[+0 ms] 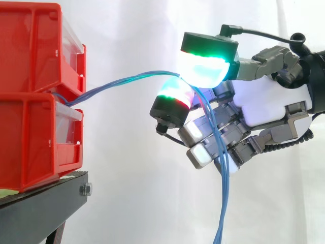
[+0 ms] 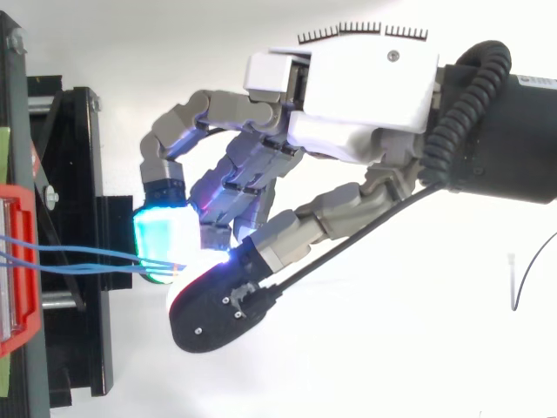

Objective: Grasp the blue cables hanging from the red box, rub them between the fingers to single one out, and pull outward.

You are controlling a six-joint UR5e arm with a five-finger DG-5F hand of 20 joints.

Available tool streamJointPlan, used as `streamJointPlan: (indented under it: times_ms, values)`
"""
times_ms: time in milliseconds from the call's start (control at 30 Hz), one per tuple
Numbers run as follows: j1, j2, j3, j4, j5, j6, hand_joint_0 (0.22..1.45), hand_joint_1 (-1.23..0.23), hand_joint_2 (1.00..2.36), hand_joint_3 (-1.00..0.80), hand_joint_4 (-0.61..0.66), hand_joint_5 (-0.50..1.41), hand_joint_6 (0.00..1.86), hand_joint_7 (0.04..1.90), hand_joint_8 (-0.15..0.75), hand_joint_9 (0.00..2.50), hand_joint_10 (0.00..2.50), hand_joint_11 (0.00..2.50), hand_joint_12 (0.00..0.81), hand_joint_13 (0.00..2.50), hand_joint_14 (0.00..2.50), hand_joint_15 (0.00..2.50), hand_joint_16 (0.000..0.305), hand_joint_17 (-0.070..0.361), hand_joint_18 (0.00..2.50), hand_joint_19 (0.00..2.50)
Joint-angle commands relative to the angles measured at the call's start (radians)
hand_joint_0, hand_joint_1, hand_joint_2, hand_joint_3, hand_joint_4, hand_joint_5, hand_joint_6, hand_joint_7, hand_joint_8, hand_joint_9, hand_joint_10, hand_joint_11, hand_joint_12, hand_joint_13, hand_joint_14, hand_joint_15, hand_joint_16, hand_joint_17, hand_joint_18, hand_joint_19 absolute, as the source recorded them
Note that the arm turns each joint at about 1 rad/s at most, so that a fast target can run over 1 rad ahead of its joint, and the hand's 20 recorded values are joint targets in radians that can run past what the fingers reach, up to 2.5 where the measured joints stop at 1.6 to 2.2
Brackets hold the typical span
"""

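Observation:
Two red boxes (image 1: 35, 96) are stacked on a black stand (image 1: 40, 208) at the left. Thin blue cables (image 1: 122, 81) come out between them and stretch rightward to the hand (image 1: 264, 101), then drop down past its curled fingers (image 1: 203, 152) to the bottom edge. The hand is shut on the cables, pinching them between two glowing pads, a green-white one (image 1: 205, 68) above and a green-red one (image 1: 175, 96) below. From above, the cables (image 2: 78, 259) run from the box edge (image 2: 19, 279) into the lit pads (image 2: 161, 235).
A white curtain hangs behind the work. The black stand (image 2: 78, 331) lies left of the hand in the top view. A thin dark wire (image 2: 522, 279) lies at the right edge.

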Motion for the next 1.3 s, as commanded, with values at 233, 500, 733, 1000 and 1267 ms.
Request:
streamJointPlan:
  times_ms: [233, 500, 733, 1000, 1267]
  values:
    - [0.002, 0.000, 0.000, 0.000, 0.000, 0.000, 0.62, -1.02, 1.00, -0.50, 0.10, -0.26, 0.91, 1.02, 0.288, 0.63, 0.02, 0.84, 0.393, 0.79, 0.02, 0.60, 0.058, 0.130, 0.83, 0.57]
    - [0.002, 0.000, -0.001, 0.000, 0.000, 0.000, 0.47, -0.89, 1.00, -0.50, 0.19, -0.24, 0.90, 1.00, 0.343, 0.71, 0.02, 0.85, 0.433, 0.83, 0.02, 0.62, 0.064, 0.145, 0.88, 0.63]
    - [0.002, 0.000, 0.000, 0.000, 0.000, 0.000, 0.46, -0.81, 1.00, -0.50, 0.21, -0.23, 0.90, 1.01, 0.364, 0.77, 0.02, 0.85, 0.446, 0.86, 0.02, 0.63, 0.066, 0.148, 0.90, 0.65]
    - [0.002, 0.001, 0.000, 0.000, 0.000, 0.000, 0.55, -0.79, 1.00, -0.50, 0.18, -0.22, 0.89, 1.05, 0.338, 0.78, 0.02, 0.84, 0.418, 0.86, 0.02, 0.64, 0.060, 0.134, 0.87, 0.67]
    - [0.002, 0.000, 0.000, 0.000, 0.000, 0.003, 0.57, -0.85, 1.00, -0.50, 0.17, -0.22, 0.89, 1.05, 0.334, 0.77, 0.02, 0.85, 0.414, 0.85, 0.02, 0.63, 0.059, 0.132, 0.87, 0.67]
